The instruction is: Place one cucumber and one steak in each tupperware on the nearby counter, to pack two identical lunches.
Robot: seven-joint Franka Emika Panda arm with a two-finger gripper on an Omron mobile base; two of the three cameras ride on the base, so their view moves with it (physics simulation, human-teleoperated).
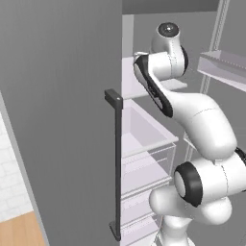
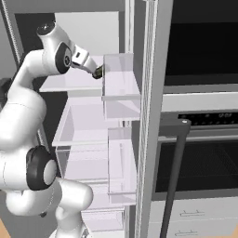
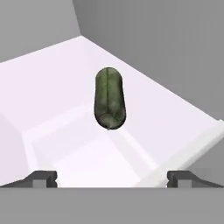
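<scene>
Cucumber: I see one cucumber (image 3: 109, 98), a stubby dark-green piece, lying on the pale floor of a white fridge shelf (image 3: 57, 87) in my hand view, pointing lengthwise away from the camera.
Cucumber vs pincer: it sits ahead of the pincer (image 3: 112, 177), roughly centred between the two finger tips (image 3: 43, 178), and nothing touches it.
Pincer: I read the jaws as spread wide and released; the tips stand far apart at the bottom of the hand view, with bare shelf between them, and nothing is held.
Pincer location: from the right base view the pincer (image 2: 97, 72) is reaching into the upper part of the open fridge, just at the edge of a clear door bin (image 2: 121, 76).
Arm: in the left base view the white arm (image 1: 192, 120) bends up and over into the fridge interior, past the grey fridge door (image 1: 62, 115) with its dark vertical handle (image 1: 116, 163).
Surroundings: clear drawers (image 1: 144, 144) stack below the shelf; to the right of the fridge I see a dark oven front (image 2: 204, 153) with a bar handle (image 2: 175, 162).
</scene>
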